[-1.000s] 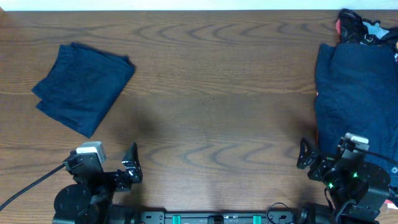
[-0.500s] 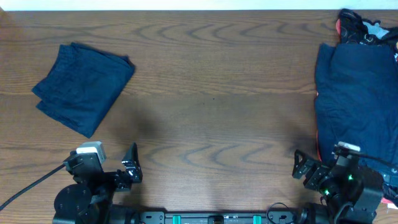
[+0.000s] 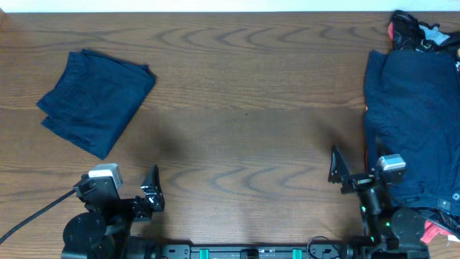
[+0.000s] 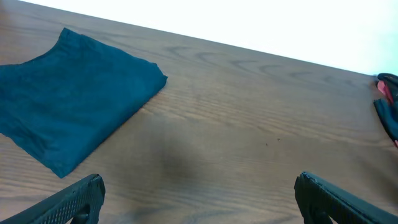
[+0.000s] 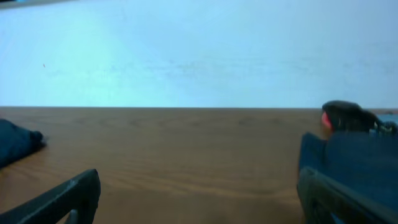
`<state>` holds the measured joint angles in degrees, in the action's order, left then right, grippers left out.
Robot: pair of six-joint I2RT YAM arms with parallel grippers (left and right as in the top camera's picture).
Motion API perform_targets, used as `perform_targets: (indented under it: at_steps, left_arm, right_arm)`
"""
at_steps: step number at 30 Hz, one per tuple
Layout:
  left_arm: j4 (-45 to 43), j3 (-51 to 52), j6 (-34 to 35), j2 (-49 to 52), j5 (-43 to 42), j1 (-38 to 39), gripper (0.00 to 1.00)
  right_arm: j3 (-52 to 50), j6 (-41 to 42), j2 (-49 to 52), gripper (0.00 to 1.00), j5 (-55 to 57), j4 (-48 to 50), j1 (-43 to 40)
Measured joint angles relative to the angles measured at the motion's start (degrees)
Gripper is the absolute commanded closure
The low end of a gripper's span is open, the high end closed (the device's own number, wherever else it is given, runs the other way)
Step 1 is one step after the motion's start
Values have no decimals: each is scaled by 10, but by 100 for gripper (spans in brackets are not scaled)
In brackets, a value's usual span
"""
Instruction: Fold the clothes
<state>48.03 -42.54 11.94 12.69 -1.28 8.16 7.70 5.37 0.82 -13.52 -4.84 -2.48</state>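
Note:
A folded navy-blue garment (image 3: 95,102) lies at the table's far left; it also shows in the left wrist view (image 4: 68,115). An unfolded pile of navy clothes (image 3: 417,122) lies along the right edge, with small pink-red and black pieces (image 3: 406,29) at its far end. My left gripper (image 3: 126,191) is open and empty at the front left, over bare wood (image 4: 199,193). My right gripper (image 3: 359,173) is open and empty at the front right, its right finger over the pile's left edge (image 5: 348,155). Its left finger is over bare wood (image 5: 199,193).
The wooden table (image 3: 244,115) stretches between the folded garment and the pile. A bit of red cloth (image 3: 431,230) shows at the front right corner beside the right arm's base. A black cable (image 3: 29,216) runs off at the front left.
My right gripper has moved left and away from the front edge, turning off the pile's lower edge. The left arm and the clothes have not moved.

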Motion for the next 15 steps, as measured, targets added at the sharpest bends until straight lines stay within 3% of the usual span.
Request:
perform_targets:
  at_steps: [4, 15]
  left_arm:
    - [0, 0, 0, 0, 0, 1, 2]
    - [0, 0, 0, 0, 0, 2, 2]
  right_arm:
    - [-58, -50, -2, 1, 0, 84, 0]
    - [-73, -118, -1, 1, 0, 21, 0]
